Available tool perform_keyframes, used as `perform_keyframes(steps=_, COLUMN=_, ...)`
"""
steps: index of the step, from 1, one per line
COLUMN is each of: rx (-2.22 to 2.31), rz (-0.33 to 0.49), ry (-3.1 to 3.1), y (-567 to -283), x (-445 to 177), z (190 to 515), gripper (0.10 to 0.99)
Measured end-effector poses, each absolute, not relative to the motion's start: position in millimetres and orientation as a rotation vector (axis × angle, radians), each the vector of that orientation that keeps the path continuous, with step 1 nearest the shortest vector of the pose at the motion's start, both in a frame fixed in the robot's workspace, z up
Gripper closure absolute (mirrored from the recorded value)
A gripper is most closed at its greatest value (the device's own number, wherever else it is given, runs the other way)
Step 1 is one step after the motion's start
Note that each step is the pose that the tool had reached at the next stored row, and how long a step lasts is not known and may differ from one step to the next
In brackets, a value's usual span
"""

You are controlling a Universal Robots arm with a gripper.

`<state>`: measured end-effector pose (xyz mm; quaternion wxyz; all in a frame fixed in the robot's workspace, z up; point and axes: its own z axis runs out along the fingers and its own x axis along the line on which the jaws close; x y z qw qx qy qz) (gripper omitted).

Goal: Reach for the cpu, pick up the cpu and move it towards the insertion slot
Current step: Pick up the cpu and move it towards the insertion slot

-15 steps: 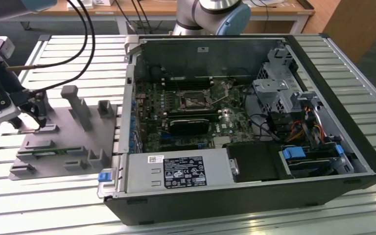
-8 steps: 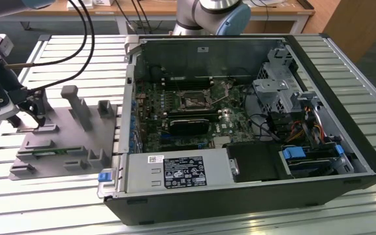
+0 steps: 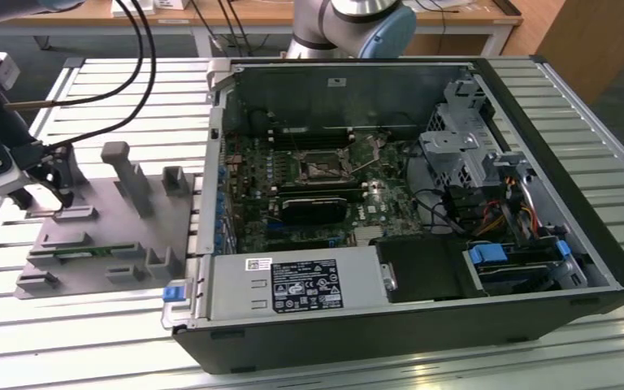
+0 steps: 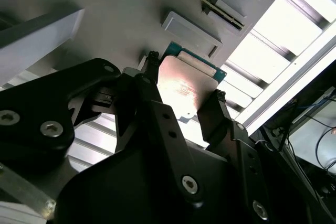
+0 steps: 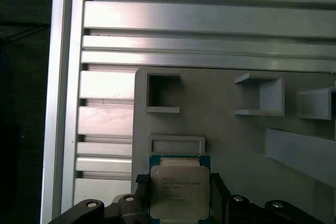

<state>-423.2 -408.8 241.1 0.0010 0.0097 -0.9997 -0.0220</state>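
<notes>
The cpu (image 5: 179, 191), a square chip with a silvery top and a green rim, sits between the two black fingers of my gripper (image 5: 178, 180) in both wrist views. Each finger presses against one edge of the cpu (image 4: 184, 85), so the gripper (image 4: 184, 86) is shut on it. Whether the chip is lifted off the grey plate is unclear. In the exterior view the gripper (image 3: 56, 195) hangs low over the grey fixture plate (image 3: 106, 236) at that view's left. The insertion slot (image 3: 321, 168), a dark square socket with a metal frame, lies on the motherboard inside the open computer case, well to that view's right.
The fixture plate carries upright grey posts (image 3: 127, 175) and a thin green memory stick (image 3: 79, 250). The case wall (image 3: 217, 154) rises between plate and motherboard. A black rectangular card (image 3: 312, 210) lies just below the socket. Cables (image 3: 139, 49) hang above the plate. The table is slatted metal.
</notes>
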Motion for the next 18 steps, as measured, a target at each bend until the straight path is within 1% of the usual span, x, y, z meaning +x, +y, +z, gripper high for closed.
perform_keyframes(steps=18, rx=0.03, rz=-0.069, ry=-3.139, y=-408.8, x=-423.2, z=257.0, gripper=0.541)
